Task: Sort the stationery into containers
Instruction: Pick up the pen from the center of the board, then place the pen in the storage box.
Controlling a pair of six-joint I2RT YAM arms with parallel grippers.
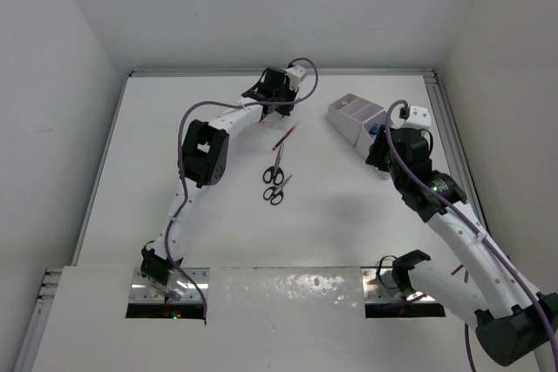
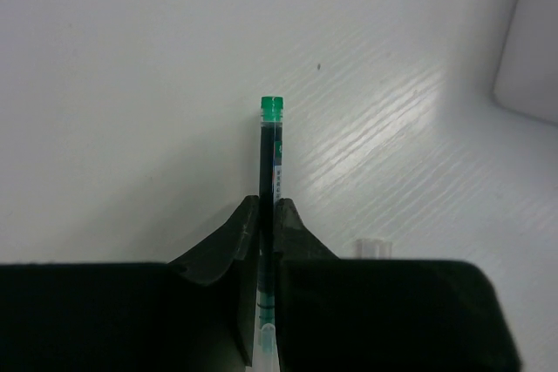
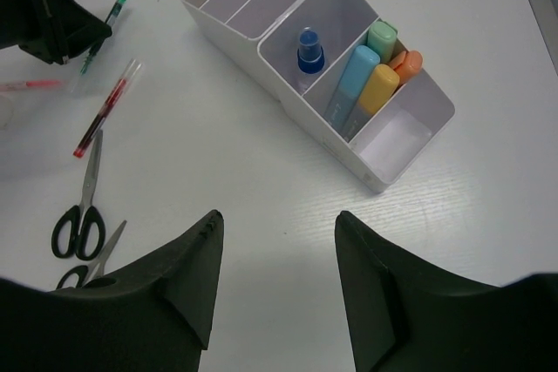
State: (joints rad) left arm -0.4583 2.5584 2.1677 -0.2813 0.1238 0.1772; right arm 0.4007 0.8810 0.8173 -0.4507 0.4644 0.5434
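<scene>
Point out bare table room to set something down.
Bare: the table between the scissors and the arm bases, and left of the left arm. Crowded: around the left gripper, shut on the green-capped pen, beside the red pen.

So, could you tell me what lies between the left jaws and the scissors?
A red pen lies there; the right wrist view shows it best.

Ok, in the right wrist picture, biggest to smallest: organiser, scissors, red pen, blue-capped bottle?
White organiser
Scissors and red pen: about alike, scissors nearer the camera, so unsure
Blue-capped bottle: smallest, partly hidden
</scene>
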